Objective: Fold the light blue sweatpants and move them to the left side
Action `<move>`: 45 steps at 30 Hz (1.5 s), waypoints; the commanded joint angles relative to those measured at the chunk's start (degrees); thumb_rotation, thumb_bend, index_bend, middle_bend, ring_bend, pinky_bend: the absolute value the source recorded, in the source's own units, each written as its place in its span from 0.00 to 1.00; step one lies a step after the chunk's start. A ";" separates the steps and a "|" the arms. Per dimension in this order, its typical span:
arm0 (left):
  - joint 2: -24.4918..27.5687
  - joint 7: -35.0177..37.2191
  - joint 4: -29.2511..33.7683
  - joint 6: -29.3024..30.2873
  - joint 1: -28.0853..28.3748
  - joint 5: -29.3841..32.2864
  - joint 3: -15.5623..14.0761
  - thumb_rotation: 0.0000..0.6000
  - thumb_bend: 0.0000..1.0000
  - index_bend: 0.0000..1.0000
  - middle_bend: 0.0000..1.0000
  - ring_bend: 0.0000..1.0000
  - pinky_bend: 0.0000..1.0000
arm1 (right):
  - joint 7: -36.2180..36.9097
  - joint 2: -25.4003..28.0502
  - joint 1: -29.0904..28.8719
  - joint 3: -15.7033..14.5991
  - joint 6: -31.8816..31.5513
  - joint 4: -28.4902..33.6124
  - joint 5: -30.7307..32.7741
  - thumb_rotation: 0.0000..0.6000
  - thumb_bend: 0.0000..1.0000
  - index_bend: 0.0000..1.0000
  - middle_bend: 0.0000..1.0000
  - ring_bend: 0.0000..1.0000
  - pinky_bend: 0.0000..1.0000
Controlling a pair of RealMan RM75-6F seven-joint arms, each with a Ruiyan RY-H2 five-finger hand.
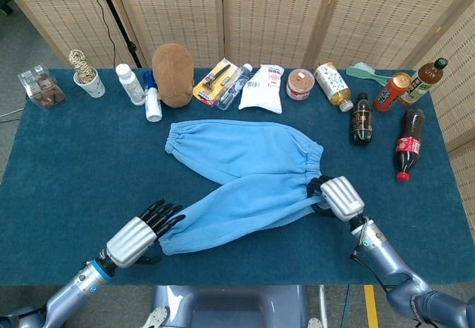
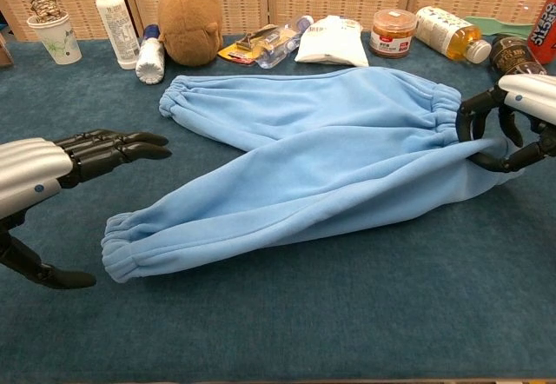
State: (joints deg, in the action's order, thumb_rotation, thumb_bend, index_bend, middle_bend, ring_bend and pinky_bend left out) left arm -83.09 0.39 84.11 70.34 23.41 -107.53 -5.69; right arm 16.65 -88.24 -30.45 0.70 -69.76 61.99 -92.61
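Right robot hand (image 1: 335, 197) gripping sweatpants (image 1: 245, 183) waistband

We see light blue sweatpants (image 1: 241, 183) spread on a dark teal table (image 1: 89, 165). Both hands, the left hand (image 1: 137, 237) and the right hand (image 1: 338, 198), have silver backs and black fingers. Along the table's far edge stand a brown plush toy (image 1: 172, 64), a white bottle (image 1: 130, 83), a white pouch (image 1: 263, 87) and a red-labelled cola bottle (image 1: 409, 144). Behind, beige screens (image 1: 274, 9) carry a fine dotted weave.
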 commanded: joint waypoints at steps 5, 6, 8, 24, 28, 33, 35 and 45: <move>-2.80 -2.37 -0.31 -1.72 0.67 1.92 0.19 1.00 0.03 0.00 0.00 0.00 0.00 | 0.09 0.29 0.11 0.28 0.14 0.54 0.56 1.00 0.84 0.67 0.50 0.47 0.65; -3.12 -2.56 -0.38 -1.94 0.76 2.09 0.19 1.00 0.03 0.00 0.00 0.00 0.00 | 0.11 0.33 0.12 0.31 0.15 0.56 0.62 1.00 0.84 0.67 0.50 0.47 0.65; -4.05 -3.23 -0.57 -2.51 0.92 2.64 0.21 1.00 0.03 0.00 0.00 0.00 0.00 | 0.12 0.42 0.14 0.35 0.27 0.53 0.78 1.00 0.84 0.67 0.50 0.47 0.65; -12.94 -5.24 -6.22 3.87 -0.76 5.08 2.53 1.00 0.35 0.48 0.45 0.40 0.34 | 2.62 1.14 0.66 0.18 0.93 0.58 1.60 1.00 0.88 0.67 0.50 0.47 0.65; -13.65 -3.32 -7.67 4.61 -0.82 5.60 2.46 1.00 0.42 0.57 0.52 0.49 0.41 | 3.60 1.18 0.70 -0.02 1.05 0.10 1.46 1.00 0.88 0.67 0.50 0.47 0.65; -14.07 -2.34 -7.89 4.67 -0.78 6.60 2.78 1.00 0.49 0.65 0.58 0.56 0.48 | 4.05 1.10 0.71 -0.11 0.96 0.02 1.28 1.00 0.88 0.67 0.50 0.47 0.66; -13.96 -2.06 -7.72 4.20 -0.52 7.09 2.87 1.00 0.53 0.67 0.60 0.58 0.49 | 3.98 1.13 0.69 -0.13 0.84 0.04 1.14 1.00 0.88 0.67 0.50 0.47 0.66; -10.28 1.11 -4.57 4.38 1.17 11.07 7.24 1.00 0.53 0.70 0.62 0.59 0.49 | 4.17 4.21 -0.93 2.01 1.42 4.14 1.86 1.00 0.88 0.68 0.50 0.47 0.66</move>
State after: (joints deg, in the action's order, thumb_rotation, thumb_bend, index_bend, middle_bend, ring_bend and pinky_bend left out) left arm -94.14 1.04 78.66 74.64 24.12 -97.24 0.60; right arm 21.00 -84.88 -30.83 2.04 -68.63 65.03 -91.04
